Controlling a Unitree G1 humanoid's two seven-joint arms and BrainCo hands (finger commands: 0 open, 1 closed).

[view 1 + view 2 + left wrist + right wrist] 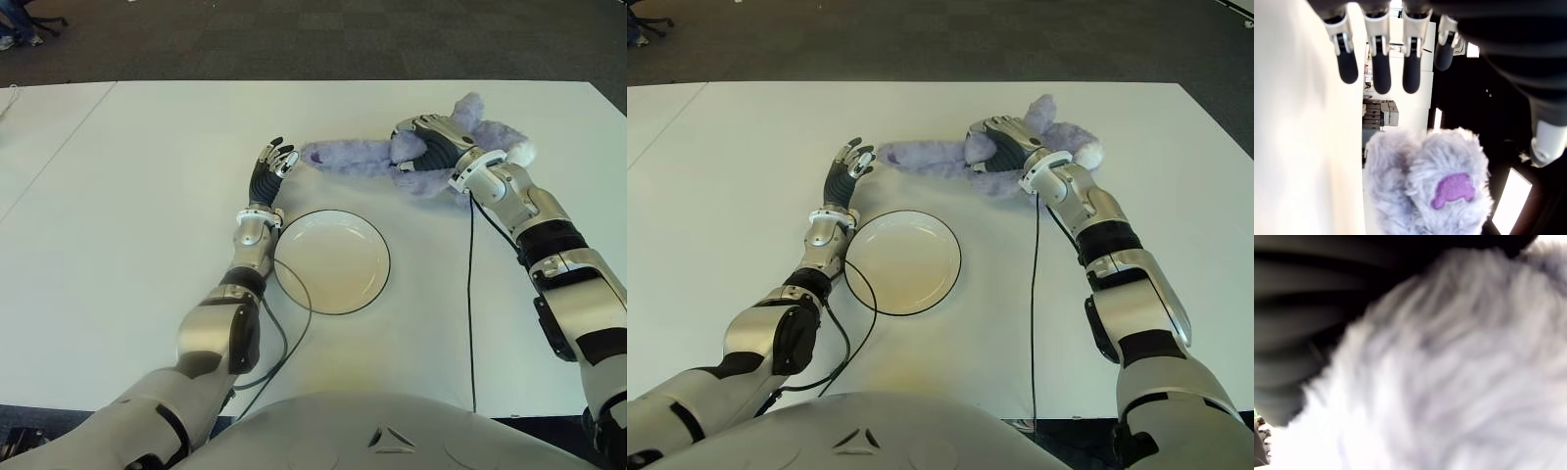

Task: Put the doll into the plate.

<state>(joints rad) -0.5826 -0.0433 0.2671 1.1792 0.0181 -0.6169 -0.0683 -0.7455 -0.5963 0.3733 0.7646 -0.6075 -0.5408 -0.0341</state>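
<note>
— Right wrist view first: what does it show?

— Almost nothing but pale lilac fur pressed up against the dark fingers. In the eye views the right hand is curled over the middle of the fluffy lilac plush doll, fingers wrapped onto its body, so it has hold of the toy.

— And where is the doll lying?

— Stretched across the white tabletop, its long limbs reaching from that hand toward the left hand. Its bulk with a white tip shows behind the right wrist.

— Is the left hand gripping anything?

— No. Its own wrist view shows four dark fingertips extended and spread, nothing between them. A furry paw with a purple patch sits just in front of the open palm, not touching the fingers as far as I can see.

— The plate?

— A round white plate with a dark rim lies nearer the robot than both hands, just beside the left forearm. It holds nothing. The doll is outside it, beyond its far edge.

— Anything else?

— Thin black cables run along the table by each arm.
</note>
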